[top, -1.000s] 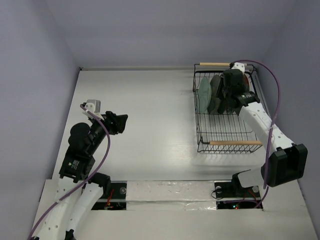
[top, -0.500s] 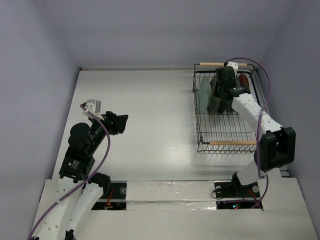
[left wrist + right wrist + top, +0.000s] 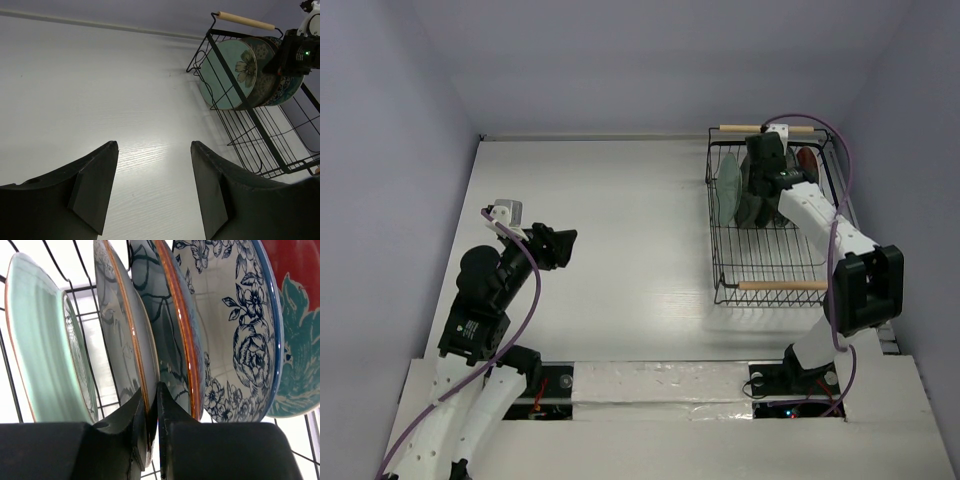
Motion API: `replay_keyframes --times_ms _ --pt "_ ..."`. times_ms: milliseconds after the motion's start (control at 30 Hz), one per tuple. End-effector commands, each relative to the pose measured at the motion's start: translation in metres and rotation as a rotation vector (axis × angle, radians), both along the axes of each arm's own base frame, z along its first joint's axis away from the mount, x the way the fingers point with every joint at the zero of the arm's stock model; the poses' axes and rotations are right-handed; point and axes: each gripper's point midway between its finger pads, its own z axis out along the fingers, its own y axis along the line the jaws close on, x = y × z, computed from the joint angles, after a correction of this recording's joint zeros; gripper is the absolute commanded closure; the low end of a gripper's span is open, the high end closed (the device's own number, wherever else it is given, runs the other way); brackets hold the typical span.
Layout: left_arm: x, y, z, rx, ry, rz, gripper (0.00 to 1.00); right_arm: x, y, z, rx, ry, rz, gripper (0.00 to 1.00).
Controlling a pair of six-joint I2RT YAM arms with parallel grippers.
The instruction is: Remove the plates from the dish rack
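The top camera looked down from above and behind the arm bases, the dish rack at two o'clock. The left wrist camera sat low and well away, facing the rack at one o'clock. The right wrist camera pressed close to the upright plates, grey plate centred. All three views shared the rack.

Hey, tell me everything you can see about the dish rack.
The dish rack is a black wire rectangular basket with two light wooden rod handles, standing flat on the white table at its far right. Five plates stand on edge in its far half; the right gripper pinches one.
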Motion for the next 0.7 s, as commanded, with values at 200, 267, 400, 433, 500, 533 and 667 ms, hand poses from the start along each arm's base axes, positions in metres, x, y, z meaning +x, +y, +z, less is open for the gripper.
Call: replay_keyframes --times_ms 200,267,400,433,500,533,667 --pt "-0.002 -0.003 0.015 -0.011 -0.059 -0.020 0.43 -0.007 -0.002 0.125 -0.038 -0.259 -0.029 1.00" --pt "-0.001 -0.003 0.014 -0.011 -0.056 -0.019 0.43 -0.016 -0.008 0.140 -0.067 -0.275 -0.050 1.00" --pt "0.000 -0.003 0.014 -0.011 -0.056 -0.019 0.43 -0.035 -0.014 0.175 -0.058 -0.345 -0.061 1.00" --pt "0.000 -0.004 0.014 -0.011 -0.056 -0.020 0.43 -0.040 -0.016 0.186 -0.051 -0.366 -0.065 1.00" --pt "0.000 -0.004 0.014 -0.011 -0.054 -0.023 0.43 -0.054 -0.018 0.206 -0.034 -0.409 -0.069 1.00" --pt "0.000 -0.004 0.014 -0.010 -0.056 -0.025 0.43 -0.060 -0.022 0.214 -0.030 -0.429 -0.079 1.00" --pt "0.000 -0.004 0.014 -0.011 -0.054 -0.022 0.43 -0.091 -0.024 0.259 0.039 -0.545 -0.074 1.00"
